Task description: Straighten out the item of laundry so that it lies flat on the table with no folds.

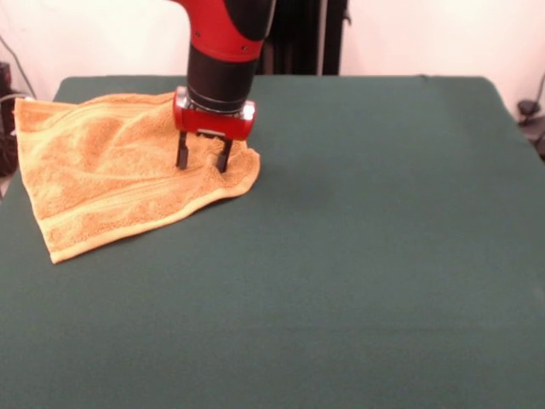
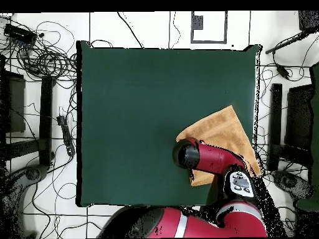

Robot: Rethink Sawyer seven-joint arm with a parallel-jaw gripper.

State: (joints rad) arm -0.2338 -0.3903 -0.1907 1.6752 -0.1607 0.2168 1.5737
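**Gripper down at the towel's corner**

The red and black gripper (image 1: pixel 204 160) stood with its two dark fingers (image 1: pixel 181 151) parted, tips down on the small golden-orange terry-cloth towel (image 1: pixel 111 175), nothing pinched between them. The towel lay rumpled near one end of the far edge of the large table covered in dark green cloth (image 1: pixel 366 256), with ridges across its middle. To my eye the job called for closing on the corner nearest the tips, then dragging low and steady outward onto the open cloth. Around the table, cables (image 2: pixel 43 59) sprawled over pale flooring.
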